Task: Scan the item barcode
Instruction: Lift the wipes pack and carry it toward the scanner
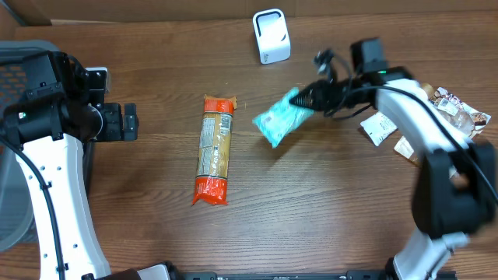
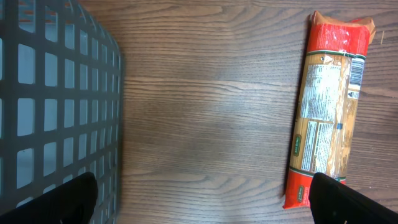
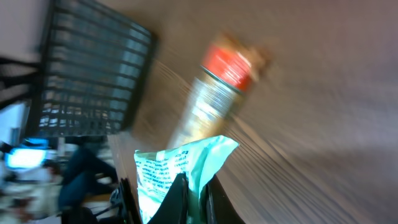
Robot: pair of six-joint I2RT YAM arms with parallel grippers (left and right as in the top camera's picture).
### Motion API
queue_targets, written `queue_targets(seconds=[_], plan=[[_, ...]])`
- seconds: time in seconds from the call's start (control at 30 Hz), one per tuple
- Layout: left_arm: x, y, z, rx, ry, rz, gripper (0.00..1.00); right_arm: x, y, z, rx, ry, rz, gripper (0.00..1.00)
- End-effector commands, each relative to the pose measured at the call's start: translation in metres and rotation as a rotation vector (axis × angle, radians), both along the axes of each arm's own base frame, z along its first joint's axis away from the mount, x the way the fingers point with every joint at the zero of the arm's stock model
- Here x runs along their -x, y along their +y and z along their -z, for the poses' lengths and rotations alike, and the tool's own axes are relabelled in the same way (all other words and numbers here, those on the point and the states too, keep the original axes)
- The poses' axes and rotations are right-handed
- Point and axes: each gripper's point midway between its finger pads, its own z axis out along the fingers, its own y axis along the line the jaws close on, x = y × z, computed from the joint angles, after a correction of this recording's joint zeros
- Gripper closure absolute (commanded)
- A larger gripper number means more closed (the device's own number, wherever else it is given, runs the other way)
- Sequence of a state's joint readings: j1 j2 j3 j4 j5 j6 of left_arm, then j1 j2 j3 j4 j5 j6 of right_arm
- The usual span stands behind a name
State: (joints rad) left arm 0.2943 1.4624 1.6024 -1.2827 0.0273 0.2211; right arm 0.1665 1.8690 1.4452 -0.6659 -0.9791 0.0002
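My right gripper [image 1: 305, 98] is shut on one end of a teal packet [image 1: 279, 119], which hangs above the table right of centre. In the right wrist view the teal packet [image 3: 177, 165] sticks up between the dark fingers [image 3: 179, 196], pinched tight. A white scanner [image 1: 271, 36] stands at the back of the table. A long orange pasta packet [image 1: 215, 148] lies flat in the middle; in the left wrist view this pasta packet [image 2: 326, 106] lies beside the right finger. My left gripper [image 2: 202, 199] stands open and wide over bare wood, holding nothing.
A grey mesh basket [image 1: 19, 66] sits at the far left, its wall [image 2: 56, 99] close to my left gripper. Several small snack packets [image 1: 424, 117] lie at the right edge under the right arm.
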Motion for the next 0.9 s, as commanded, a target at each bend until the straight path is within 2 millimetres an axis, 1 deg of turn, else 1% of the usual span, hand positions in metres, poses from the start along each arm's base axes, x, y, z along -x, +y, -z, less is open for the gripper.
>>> queue_targets(seconds=[0.0, 0.03, 0.13, 0.27, 0.33, 0.37, 0.5, 0.63, 0.73, 0.87], plan=[[0.000, -0.003, -0.005, -0.003, -0.017, 0.032, 0.00, 0.016, -0.002, -0.085, -0.022, -0.232, 0.006, 0.96], [0.000, -0.003, -0.005, -0.002, -0.016, 0.032, 0.00, 0.018, -0.005, -0.101, -0.016, -0.266, 0.037, 0.96], [0.000, -0.003, -0.005, -0.002, -0.016, 0.032, 0.01, 0.024, -0.014, -0.140, -0.017, -0.314, 0.141, 0.96], [0.000, -0.003, -0.005, -0.003, -0.017, 0.032, 0.00, 0.039, -0.022, -0.177, -0.039, -0.367, 0.207, 0.96], [0.000, -0.003, -0.005, -0.003, -0.017, 0.032, 0.00, 0.045, -0.024, -0.189, -0.052, -0.374, 0.233, 0.96], [0.000, -0.003, -0.005, -0.002, -0.016, 0.032, 0.01, 0.045, -0.029, -0.195, -0.055, -0.359, 0.284, 0.96], [0.000, -0.003, -0.005, -0.002, -0.016, 0.032, 0.00, 0.039, -0.039, -0.199, -0.074, -0.266, 0.414, 0.96], [0.000, -0.003, -0.005, -0.002, -0.016, 0.032, 0.00, 0.032, -0.045, -0.198, -0.129, -0.118, 0.540, 0.96], [0.000, -0.003, -0.005, -0.003, -0.017, 0.032, 0.00, 0.030, -0.048, -0.199, -0.162, -0.049, 0.587, 0.96], [0.000, -0.003, -0.005, -0.003, -0.017, 0.032, 0.00, 0.028, -0.051, -0.200, -0.185, -0.016, 0.613, 0.96]])
